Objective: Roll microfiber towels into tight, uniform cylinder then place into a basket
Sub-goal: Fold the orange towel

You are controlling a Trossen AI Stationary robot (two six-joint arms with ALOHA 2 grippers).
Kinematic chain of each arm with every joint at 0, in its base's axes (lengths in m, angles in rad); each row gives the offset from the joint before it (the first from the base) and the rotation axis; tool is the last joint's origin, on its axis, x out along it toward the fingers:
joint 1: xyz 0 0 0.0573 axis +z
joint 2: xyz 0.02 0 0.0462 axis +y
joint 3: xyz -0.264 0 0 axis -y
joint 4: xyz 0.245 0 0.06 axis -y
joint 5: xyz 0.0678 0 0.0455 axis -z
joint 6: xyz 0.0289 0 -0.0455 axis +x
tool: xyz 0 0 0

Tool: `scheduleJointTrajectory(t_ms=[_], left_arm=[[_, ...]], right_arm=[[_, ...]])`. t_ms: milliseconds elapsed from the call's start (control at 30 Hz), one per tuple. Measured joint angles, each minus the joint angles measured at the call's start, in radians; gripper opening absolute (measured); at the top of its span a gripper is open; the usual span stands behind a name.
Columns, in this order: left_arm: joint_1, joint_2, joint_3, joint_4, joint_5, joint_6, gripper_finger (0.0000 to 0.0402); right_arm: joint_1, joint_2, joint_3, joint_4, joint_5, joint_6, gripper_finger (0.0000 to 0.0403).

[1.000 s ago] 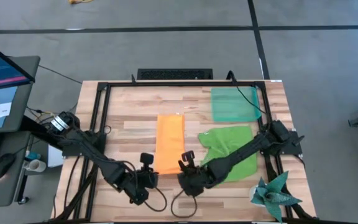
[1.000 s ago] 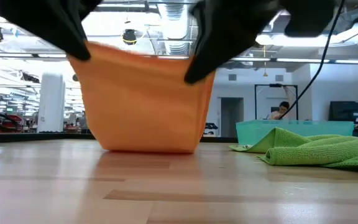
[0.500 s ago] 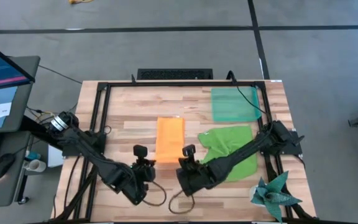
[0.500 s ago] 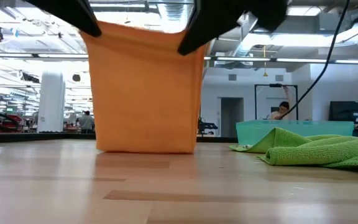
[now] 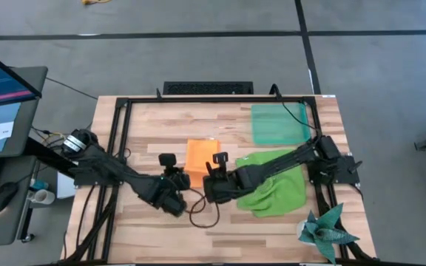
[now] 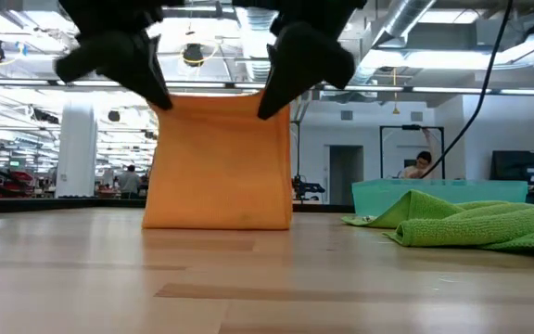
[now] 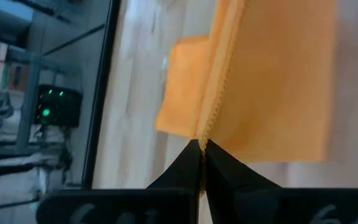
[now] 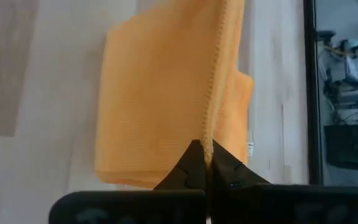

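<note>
My left hand (image 5: 177, 179) and my right hand (image 5: 211, 179) are side by side near the middle of the surface (image 5: 161, 229), each pinched on a near corner of the towel (image 5: 198, 154) between them. The second towel (image 5: 276, 188) lies to the right, under my right arm. The basket (image 5: 278, 123) sits at the far right, behind it.

Both dark arms reach in low from the tabletop's left and right edges toward its middle, the left gripper (image 5: 177, 177) and the right gripper (image 5: 211, 174) side by side and near each other, each raised above the wood with its fingers pinched together.
</note>
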Motion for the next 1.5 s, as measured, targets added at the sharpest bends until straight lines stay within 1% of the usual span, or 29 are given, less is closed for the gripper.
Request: scheduleJointTrajectory(t_ms=[67,133,233,333,400,500,567,667,767,1033,1233,1500], left_arm=[[0.030,0.000,-0.025,0.013,-0.003,0.003,0.0000],[0.055,0.000,-0.049,0.066,-0.001,0.035,0.0000],[0.098,0.000,-0.095,0.193,0.006,0.131,0.0000],[0.152,0.000,-0.148,0.337,0.048,0.232,0.0000],[0.185,0.000,-0.174,0.374,0.072,0.250,0.0000],[0.220,0.000,-0.206,0.427,0.076,0.251,0.0000],[0.241,0.000,-0.223,0.440,0.082,0.252,0.0000],[0.261,0.000,-0.228,0.439,0.105,0.272,0.0000],[0.276,0.000,-0.229,0.452,0.107,0.304,0.0000],[0.311,0.000,-0.229,0.482,0.107,0.341,0.0000],[0.329,0.000,-0.229,0.496,0.106,0.364,0.0000],[0.334,0.000,-0.228,0.502,0.105,0.382,0.0000]], right_arm=[[-0.027,0.000,-0.027,0.040,-0.018,-0.001,0.0005],[-0.056,0.001,-0.062,0.061,-0.042,-0.001,0.0006],[-0.089,0.000,-0.098,0.087,-0.065,-0.012,0.0010],[-0.125,0.002,-0.141,0.132,-0.126,-0.017,0.0008],[-0.142,0.002,-0.160,0.151,-0.126,-0.007,0.0006],[-0.166,0.002,-0.191,0.182,-0.125,0.004,0.0008],[-0.182,0.002,-0.203,0.221,-0.131,-0.006,0.0009],[-0.206,0.002,-0.219,0.287,-0.172,-0.047,0.0008],[-0.224,0.002,-0.231,0.332,-0.184,-0.073,0.0007],[-0.264,0.002,-0.274,0.369,-0.196,-0.053,0.0008],[-0.287,0.002,-0.275,0.384,-0.197,-0.063,0.0009],[-0.295,0.002,-0.275,0.384,-0.196,-0.026,0.0010]])
